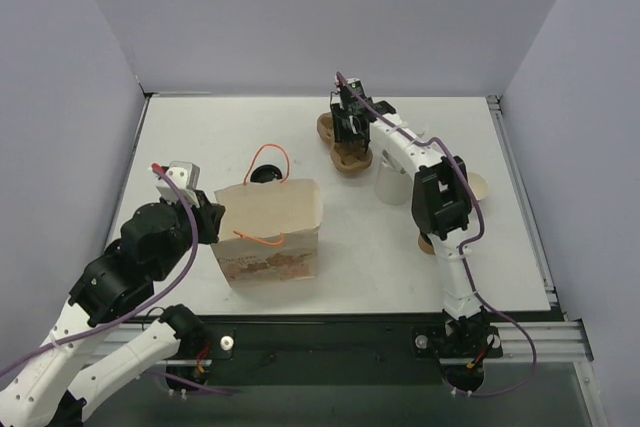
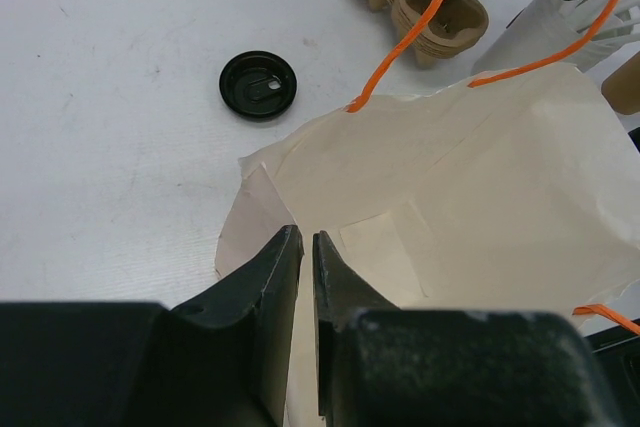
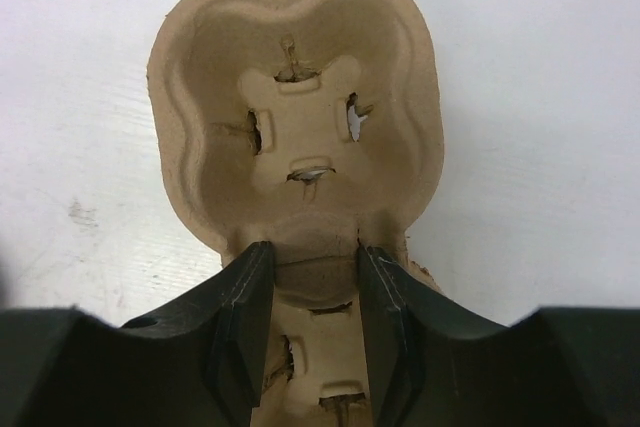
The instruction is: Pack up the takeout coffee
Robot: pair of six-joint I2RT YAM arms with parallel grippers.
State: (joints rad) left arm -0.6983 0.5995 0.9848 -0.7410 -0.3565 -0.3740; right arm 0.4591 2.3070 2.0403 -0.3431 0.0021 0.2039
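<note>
A kraft-brown cup with a pale inside (image 1: 480, 185) stands right of my right arm, mostly hidden by it; a brown edge also shows in the left wrist view (image 2: 627, 84). My right gripper (image 1: 350, 129) (image 3: 310, 252) is at the back, its fingers pressed on the narrow waist of the brown moulded two-hole cup carrier (image 1: 352, 159) (image 3: 300, 67). My left gripper (image 1: 213, 217) (image 2: 307, 237) is shut on the left rim of the open paper bag (image 1: 270, 212) (image 2: 460, 197), which stands at the middle front with orange handles.
A taller white cup of white sticks (image 1: 388, 185) (image 2: 530, 32) stands between carrier and right arm. A black lid (image 1: 265, 175) (image 2: 258, 84) lies behind the bag. A brown piece (image 1: 427, 243) shows under the right arm; I cannot tell what it is.
</note>
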